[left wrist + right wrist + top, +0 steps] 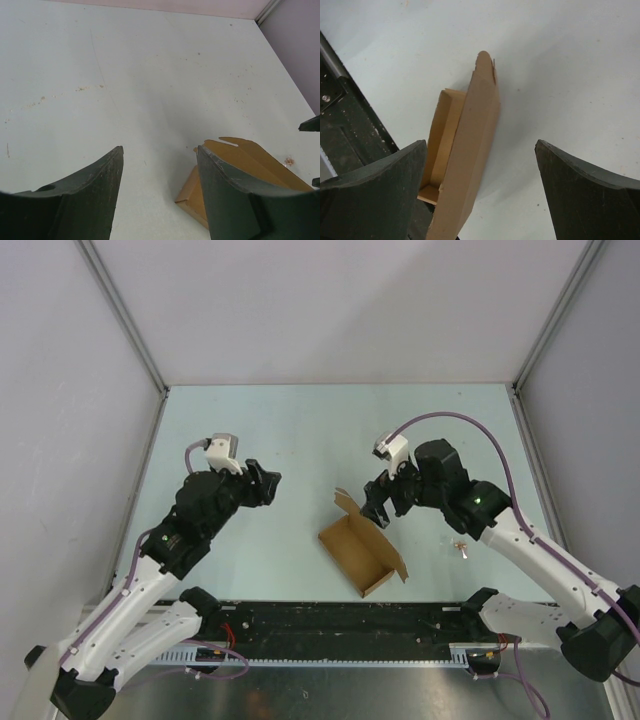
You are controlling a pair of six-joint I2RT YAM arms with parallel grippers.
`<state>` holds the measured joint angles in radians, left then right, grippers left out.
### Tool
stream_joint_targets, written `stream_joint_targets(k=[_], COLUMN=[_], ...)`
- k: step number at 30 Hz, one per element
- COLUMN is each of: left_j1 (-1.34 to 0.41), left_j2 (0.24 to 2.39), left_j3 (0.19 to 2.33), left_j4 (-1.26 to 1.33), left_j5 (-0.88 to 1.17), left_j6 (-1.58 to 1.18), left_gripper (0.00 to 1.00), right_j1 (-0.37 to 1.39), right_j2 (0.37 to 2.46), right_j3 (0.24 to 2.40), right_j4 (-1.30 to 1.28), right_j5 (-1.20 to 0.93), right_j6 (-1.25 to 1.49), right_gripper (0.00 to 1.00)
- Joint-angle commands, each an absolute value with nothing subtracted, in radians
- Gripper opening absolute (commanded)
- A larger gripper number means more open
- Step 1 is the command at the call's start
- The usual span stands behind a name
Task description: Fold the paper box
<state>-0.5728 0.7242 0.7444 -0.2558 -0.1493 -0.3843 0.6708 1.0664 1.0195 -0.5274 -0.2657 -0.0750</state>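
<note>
The paper box (362, 552) is sitting half-folded on the bench (250, 420), likely light and easily creased; its raised flap (470, 160) is offering the best hold. The right end effector (383, 502) is gaping empty at that flap; the left end effector (265, 483) is hanging open, empty.

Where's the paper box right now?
Top view: paper box lies on the table just right of centre, near the front rail, beside the open right pincer.
</note>
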Motion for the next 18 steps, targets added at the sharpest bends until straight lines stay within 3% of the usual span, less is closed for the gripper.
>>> stream_joint_targets(k=[1, 11, 18], left_j1=[-0.568, -0.568, -0.568], left_j2=[0.713, 0.704, 0.698], left_j3=[0.741, 0.733, 0.730], left_j4=[-0.238, -0.238, -0.239], left_j5=[-0.133, -0.133, -0.133], left_j6=[-0.387, -0.388, -0.388], left_gripper=[0.65, 0.66, 0.66], right_j1=[0.687, 0.768, 0.816], right_j2=[1.084, 1.154, 1.209], right_j3=[1.068, 1.104, 1.115], right_j4=[-0.532, -0.595, -0.638], right_j5=[-0.334, -0.227, -0.115], right_j6=[-0.063, -0.075, -0.087], right_gripper=[0.94, 0.89, 0.78])
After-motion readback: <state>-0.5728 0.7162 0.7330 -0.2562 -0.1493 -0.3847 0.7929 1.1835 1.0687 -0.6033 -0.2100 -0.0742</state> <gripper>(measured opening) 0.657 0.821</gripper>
